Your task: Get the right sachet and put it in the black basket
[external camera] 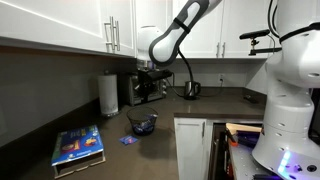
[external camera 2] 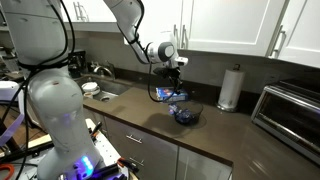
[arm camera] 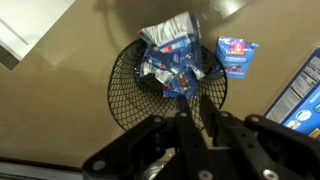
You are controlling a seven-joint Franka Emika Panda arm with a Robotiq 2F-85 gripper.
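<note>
Over grey kitchen countertop point(external camera: 150, 160), tool point(arm camera: 195, 98) empty above black basket point(arm camera: 117, 90).

The sachet point(arm camera: 168, 48) is bright blue with whitish markings, the wire-mesh basket point(arm camera: 120, 88) black, the counter point(arm camera: 60, 110) brown.

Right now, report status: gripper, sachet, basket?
Gripper above black basket, jaws nearly together, holding nothing. Bright blue sachet within basket rim. Smaller dark packet beside basket, not blocking.
</note>
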